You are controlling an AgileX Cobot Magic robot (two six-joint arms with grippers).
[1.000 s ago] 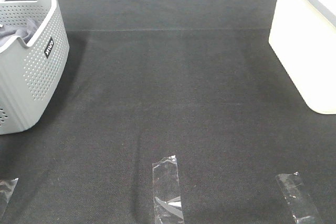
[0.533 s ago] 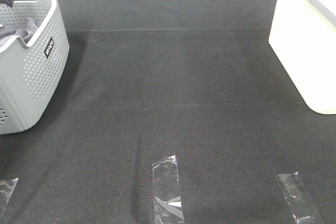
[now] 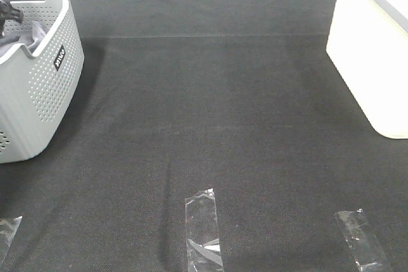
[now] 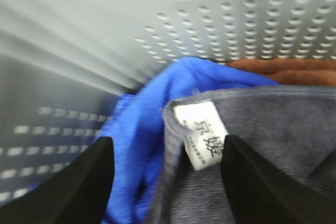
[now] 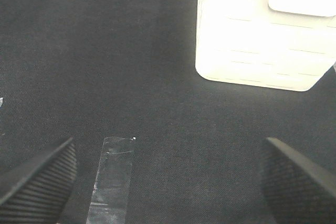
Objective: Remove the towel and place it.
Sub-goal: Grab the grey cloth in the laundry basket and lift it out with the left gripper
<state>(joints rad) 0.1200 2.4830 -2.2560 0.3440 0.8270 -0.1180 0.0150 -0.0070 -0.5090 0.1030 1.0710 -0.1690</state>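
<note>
The slate grey towel lies in the grey perforated basket, its hemmed corner with a white label uppermost. In the exterior high view only a fold of the towel shows over the basket's rim. My left gripper is down inside the basket and open. Its dark fingers stand on either side of the towel's labelled corner, with a gap to the cloth on both sides. My right gripper hangs open over the black mat, holding nothing.
A bright blue cloth lies beside and under the towel, and a brown cloth lies behind it. A white bin stands at the right. Clear tape strips mark the black mat near its front edge.
The left arm's black cabling has come further into view over the basket's top left corner. Nothing else has moved.
</note>
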